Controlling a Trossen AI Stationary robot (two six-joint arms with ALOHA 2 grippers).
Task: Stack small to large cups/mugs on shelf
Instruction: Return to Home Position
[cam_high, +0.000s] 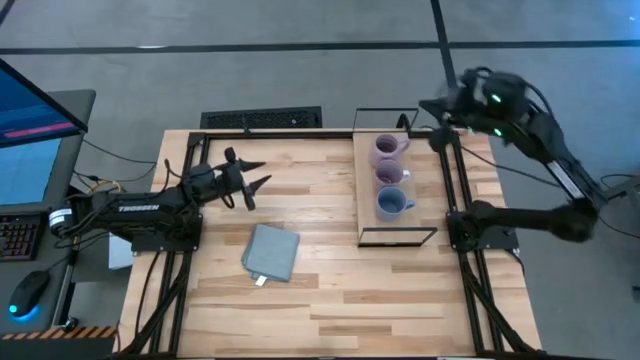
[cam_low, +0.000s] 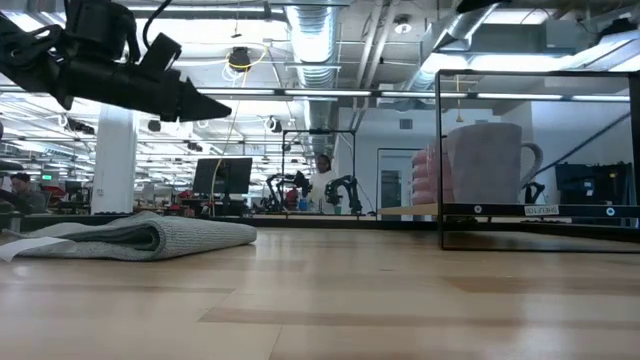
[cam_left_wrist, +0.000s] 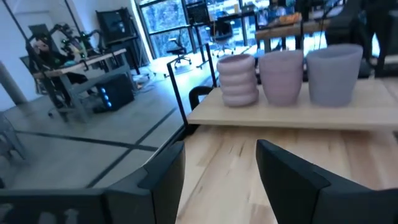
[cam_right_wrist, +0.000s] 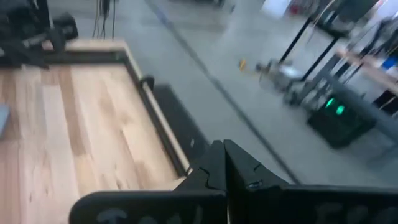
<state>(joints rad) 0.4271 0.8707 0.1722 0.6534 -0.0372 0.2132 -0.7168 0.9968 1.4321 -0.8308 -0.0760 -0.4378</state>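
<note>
Right gripper (cam_high: 440, 108) hangs raised off the tabletop's (cam_high: 300, 290) far right corner, clear of shelf (cam_high: 365, 205); ribbed purple mug (cam_high: 388, 148), plain purple mug (cam_high: 390, 174), blue-grey mug (cam_high: 392, 204) sit there in a row, so placing looks done. Left gripper (cam_high: 252, 180) waits mid-left, fingers wide. Low view: grey cloth (cam_low: 140, 237) lies unused. Right wrist view: fingers (cam_right_wrist: 214, 165) pressed together, empty

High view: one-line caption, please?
Three mugs lined up on the shelf; left arm over the table, right arm at its edge.

On your pale wood shelf (cam_high: 366, 190), upright in one row: ribbed lavender mug (cam_high: 385, 148), purple mug (cam_high: 388, 174), blue mug (cam_high: 391, 204).
</note>
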